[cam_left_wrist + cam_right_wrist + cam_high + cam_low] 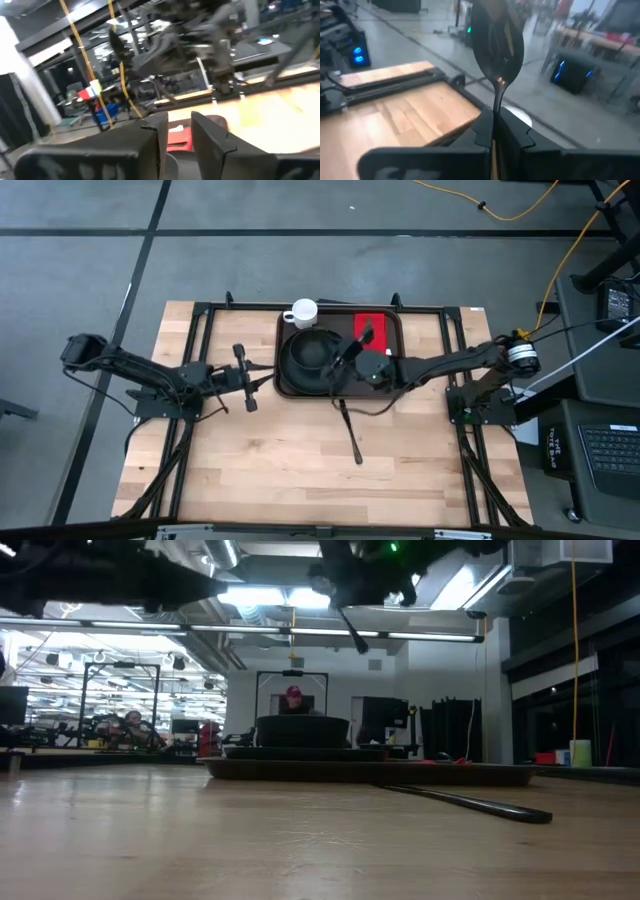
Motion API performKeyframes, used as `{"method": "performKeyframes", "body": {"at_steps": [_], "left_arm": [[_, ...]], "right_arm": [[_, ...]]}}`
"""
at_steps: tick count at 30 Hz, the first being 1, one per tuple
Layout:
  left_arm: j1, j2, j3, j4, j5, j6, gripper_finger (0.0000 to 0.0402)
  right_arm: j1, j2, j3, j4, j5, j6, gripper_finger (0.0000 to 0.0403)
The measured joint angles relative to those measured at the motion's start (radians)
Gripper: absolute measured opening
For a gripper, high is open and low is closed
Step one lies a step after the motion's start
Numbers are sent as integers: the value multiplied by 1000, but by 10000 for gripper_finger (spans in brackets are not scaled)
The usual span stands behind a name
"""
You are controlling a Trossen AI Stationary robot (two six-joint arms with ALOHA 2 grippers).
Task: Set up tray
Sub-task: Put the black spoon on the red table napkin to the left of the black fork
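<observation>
While the right gripper (495,125) clamps a spoon (497,47) above the tray (285,385), the left gripper (243,366) waits beside it. Its fingers stand slightly parted, grasping nothing.

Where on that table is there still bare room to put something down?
The wood on the near side of the table is bare on both sides of the dark utensil. The tray is crowded: plate, red napkin, white cup, with the right claw holding a spoon above.

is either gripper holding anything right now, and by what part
The right gripper, over the tray, is shut on a dark spoon, pinching its handle just below the bowl. The left gripper, beside the tray, is open and holds nothing.
</observation>
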Motion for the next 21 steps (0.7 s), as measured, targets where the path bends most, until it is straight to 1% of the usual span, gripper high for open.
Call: {"method": "performKeyframes", "body": {"at_steps": [4,7,12,16,21], "left_arm": [[3,-31,-38,-2,52,-12,62],[3,-40,-42,-20,67,-14,56],[3,-39,-42,-25,73,-16,55],[3,-39,-42,-33,74,-16,56],[3,-39,-42,-32,74,-16,52]], "right_arm": [[-56,-56,-74,-30,-100,105,20],[-99,-112,-141,-27,-146,194,20],[-169,-192,-248,-38,-187,360,20],[-213,-207,-312,-42,-253,473,20],[-270,-198,-346,-52,-299,562,20]]}}
